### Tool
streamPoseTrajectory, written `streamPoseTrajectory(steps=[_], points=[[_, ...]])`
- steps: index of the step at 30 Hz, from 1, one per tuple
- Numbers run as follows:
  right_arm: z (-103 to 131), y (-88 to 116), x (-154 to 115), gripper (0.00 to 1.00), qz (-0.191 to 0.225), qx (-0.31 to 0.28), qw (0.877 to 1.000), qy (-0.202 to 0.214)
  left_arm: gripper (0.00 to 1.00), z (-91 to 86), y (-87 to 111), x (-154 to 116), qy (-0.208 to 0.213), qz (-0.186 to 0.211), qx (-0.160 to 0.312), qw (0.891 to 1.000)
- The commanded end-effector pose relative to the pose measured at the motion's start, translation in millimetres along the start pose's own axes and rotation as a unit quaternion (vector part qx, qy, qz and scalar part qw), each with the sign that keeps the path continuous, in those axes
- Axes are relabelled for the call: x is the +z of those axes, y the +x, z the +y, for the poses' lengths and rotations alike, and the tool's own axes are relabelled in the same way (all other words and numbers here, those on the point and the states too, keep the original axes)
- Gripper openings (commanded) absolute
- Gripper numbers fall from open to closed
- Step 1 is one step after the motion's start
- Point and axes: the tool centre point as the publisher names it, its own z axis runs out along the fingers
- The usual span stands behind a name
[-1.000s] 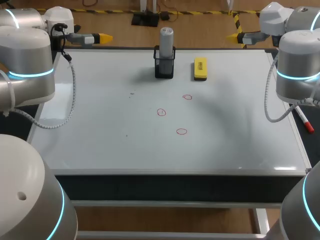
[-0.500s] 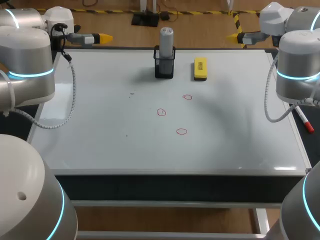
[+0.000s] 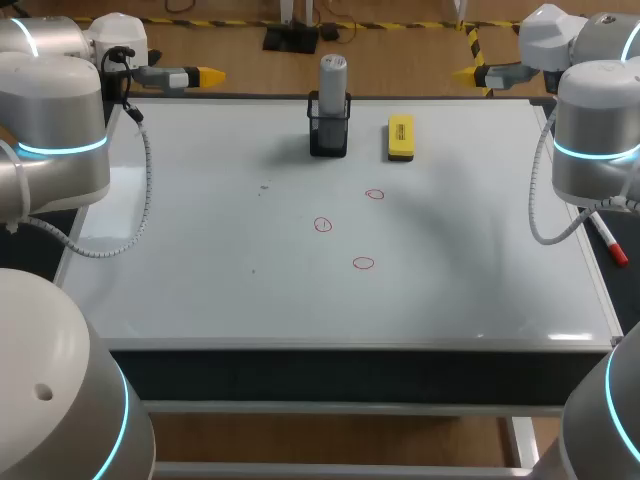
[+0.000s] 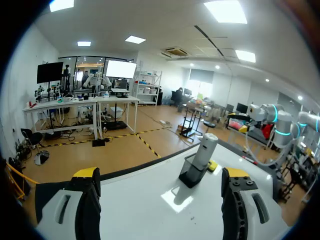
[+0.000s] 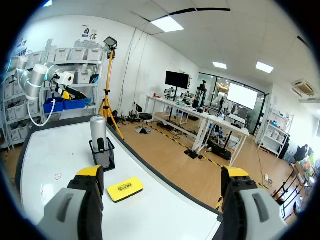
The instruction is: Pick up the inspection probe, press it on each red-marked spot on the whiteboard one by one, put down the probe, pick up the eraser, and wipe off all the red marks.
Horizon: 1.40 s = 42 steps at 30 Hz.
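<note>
Not started by the look of it. Left gripper (image 4: 160, 174) and right gripper (image 5: 161, 172) out by the far corners of the whiteboard (image 3: 200, 220), spread wide open, holding nothing. Inspection probe (image 3: 333, 75) upright in its black holder (image 3: 329, 137) at the far edge, yellow eraser (image 3: 401, 137) lying near it.

Could easily lift or tip the holder along with the probe if grabbed off-centre. Might clip the eraser coming in from the right, too.

Red marks (image 3: 322, 224) small and faint, easy to miss when pressing. Can't see the probe's tip, buried in the holder.
</note>
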Motion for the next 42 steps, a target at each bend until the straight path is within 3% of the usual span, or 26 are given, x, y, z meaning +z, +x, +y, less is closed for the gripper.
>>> streamPoseTrajectory(steps=[1,8,13,18,28,35,42], points=[[0,0,0,1.00,0.000,0.000,1.000,0.000,1.00,0.0,0.0,0,0.000,0.000,0.000,1.000],[0,0,0,1.00,0.000,0.000,1.000,0.000,1.00,0.0,0.0,0,0.000,0.000,0.000,1.000],[0,0,0,1.00,0.000,0.000,1.000,0.000,1.00,1.5,5.4,20,-0.010,0.081,0.041,0.996],[0,0,0,1.00,0.000,0.000,1.000,0.000,1.00,0.7,17.5,43,-0.003,0.162,0.077,0.984],[0,0,0,1.00,0.000,0.000,1.000,0.000,1.00,-3.1,37.7,89,0.038,0.298,0.104,0.948],[0,0,0,1.00,0.000,0.000,1.000,0.000,1.00,0.5,58.4,132,0.065,0.356,0.114,0.925],[0,0,0,1.00,0.000,0.000,1.000,0.000,1.00,-2.3,79.9,165,0.089,0.379,0.117,0.914]])
